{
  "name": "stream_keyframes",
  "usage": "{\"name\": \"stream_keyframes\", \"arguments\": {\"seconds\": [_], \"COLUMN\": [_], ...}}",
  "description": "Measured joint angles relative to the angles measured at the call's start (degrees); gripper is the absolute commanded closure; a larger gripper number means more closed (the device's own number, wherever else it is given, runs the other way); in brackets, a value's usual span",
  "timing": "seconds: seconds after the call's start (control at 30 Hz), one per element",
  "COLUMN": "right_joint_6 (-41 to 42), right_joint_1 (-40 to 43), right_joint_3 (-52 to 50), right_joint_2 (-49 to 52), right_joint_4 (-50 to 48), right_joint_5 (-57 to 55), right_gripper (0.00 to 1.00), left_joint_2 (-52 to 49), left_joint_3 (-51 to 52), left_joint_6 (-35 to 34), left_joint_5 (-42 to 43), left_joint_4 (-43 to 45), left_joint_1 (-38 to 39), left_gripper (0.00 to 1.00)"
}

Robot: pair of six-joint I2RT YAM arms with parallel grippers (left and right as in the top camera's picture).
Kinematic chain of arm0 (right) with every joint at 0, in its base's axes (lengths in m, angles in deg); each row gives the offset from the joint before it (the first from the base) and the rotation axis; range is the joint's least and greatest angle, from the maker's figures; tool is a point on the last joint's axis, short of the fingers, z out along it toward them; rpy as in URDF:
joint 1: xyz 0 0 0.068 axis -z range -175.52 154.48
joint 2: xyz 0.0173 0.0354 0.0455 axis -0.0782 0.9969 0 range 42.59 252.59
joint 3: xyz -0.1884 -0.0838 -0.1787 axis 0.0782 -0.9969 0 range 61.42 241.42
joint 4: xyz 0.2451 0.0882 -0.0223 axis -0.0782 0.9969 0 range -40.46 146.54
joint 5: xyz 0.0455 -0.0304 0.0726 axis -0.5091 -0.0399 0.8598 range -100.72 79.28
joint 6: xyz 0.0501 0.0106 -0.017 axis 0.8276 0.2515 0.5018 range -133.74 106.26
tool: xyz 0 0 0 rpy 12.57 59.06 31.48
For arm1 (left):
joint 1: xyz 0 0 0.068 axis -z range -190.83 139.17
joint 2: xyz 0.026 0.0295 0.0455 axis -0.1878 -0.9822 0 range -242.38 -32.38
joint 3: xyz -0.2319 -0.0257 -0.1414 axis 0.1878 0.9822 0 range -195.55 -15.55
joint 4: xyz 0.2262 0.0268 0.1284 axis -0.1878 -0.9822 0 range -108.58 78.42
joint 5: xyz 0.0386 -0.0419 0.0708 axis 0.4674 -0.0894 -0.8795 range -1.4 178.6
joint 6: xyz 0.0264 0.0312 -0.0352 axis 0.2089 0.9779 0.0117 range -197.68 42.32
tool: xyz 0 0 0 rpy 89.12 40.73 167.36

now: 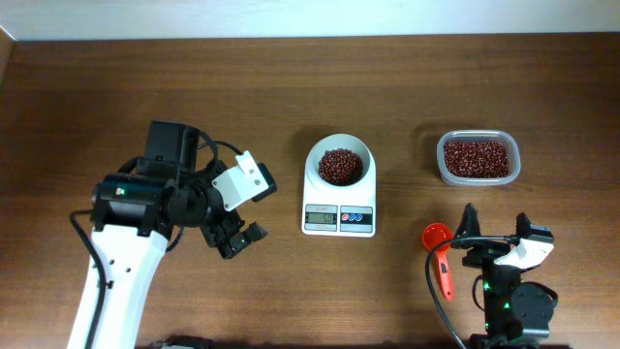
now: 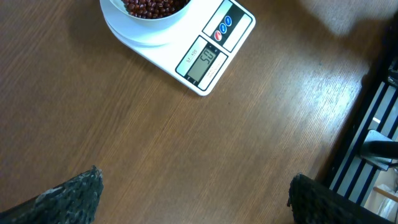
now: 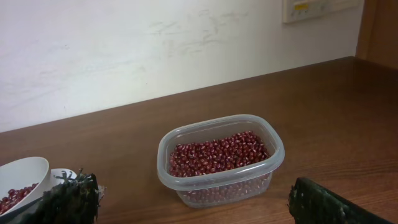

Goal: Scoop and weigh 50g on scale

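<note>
scale (image 2: 163, 38) | LCD display (image 2: 201, 63) | digits look like "50"

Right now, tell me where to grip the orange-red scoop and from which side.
Grip the orange-red scoop by its straight handle, mid-length, coming from above with fingers across its narrow width. It lies flat on the table, its handle slim and long.

The table (image 1: 107, 87) is bare along its far edge and over its far left corner. At the middle stands the scale (image 1: 339, 219), its bowl (image 1: 314, 163) raised above the wood. The clear tub (image 1: 477, 158) sits toward the far right, with an open lane between them. By the front right edge the orange-red scoop (image 1: 441, 254) lies just beside the right gripper (image 1: 496, 217). Bare wood separates the scale from the left gripper (image 1: 241, 239).
</note>
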Motion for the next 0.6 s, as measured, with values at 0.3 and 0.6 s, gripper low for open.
{"name": "stream_keyframes", "arguments": {"seconds": [0.3, 0.6], "right_joint_6": [-1.0, -5.0], "right_joint_1": [0.0, 0.0], "right_joint_3": [0.0, 0.0], "right_joint_2": [0.0, 0.0], "right_joint_4": [0.0, 0.0], "right_joint_5": [0.0, 0.5], "right_gripper": [0.01, 0.01], "left_joint_2": [0.0, 0.0], "left_joint_3": [0.0, 0.0], "left_joint_6": [0.0, 0.0], "left_joint_5": [0.0, 0.0], "left_joint_4": [0.0, 0.0], "left_joint_1": [0.0, 0.0], "left_gripper": [0.01, 0.01]}}
